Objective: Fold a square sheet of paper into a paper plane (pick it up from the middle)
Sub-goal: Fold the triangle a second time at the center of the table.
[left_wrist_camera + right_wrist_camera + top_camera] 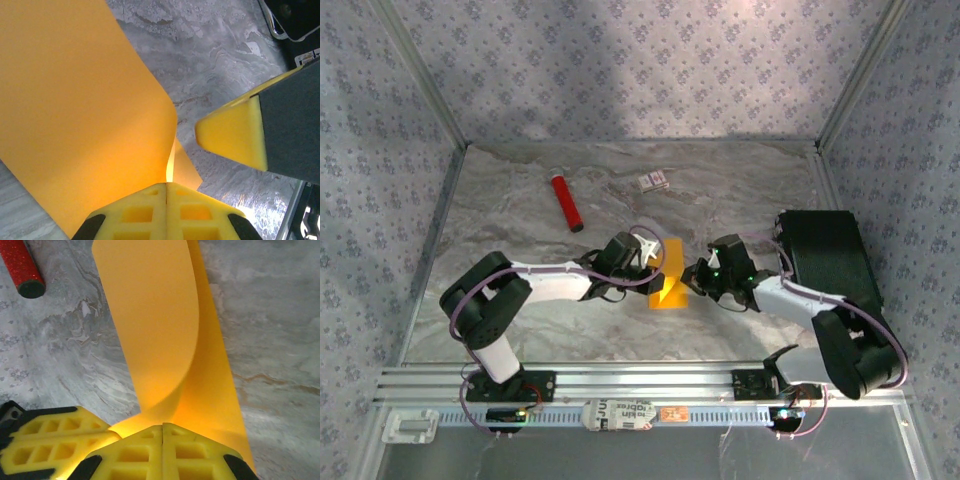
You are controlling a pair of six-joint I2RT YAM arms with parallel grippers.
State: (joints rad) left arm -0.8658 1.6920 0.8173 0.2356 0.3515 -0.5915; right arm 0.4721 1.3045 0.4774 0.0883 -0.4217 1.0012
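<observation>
Where the two arms meet over the middle of the grey marbled table (520, 210), the thin orange-yellow square sheet of paper (672, 282) stands curled in a loose bend between them. The left gripper (166, 187) has its yellow foam fingers pressed together with the sheet pinched in the seam. The right gripper (163, 429) is closed but holds nothing, and the two tips sit just beside each other. A red glittery cylindrical tube (567, 203) lies well apart toward the back left, with a small white card (654, 181) to its right. The card's reddish print is too small to read, as is the dark lettering on the white label (620, 413) on the front rail.
</observation>
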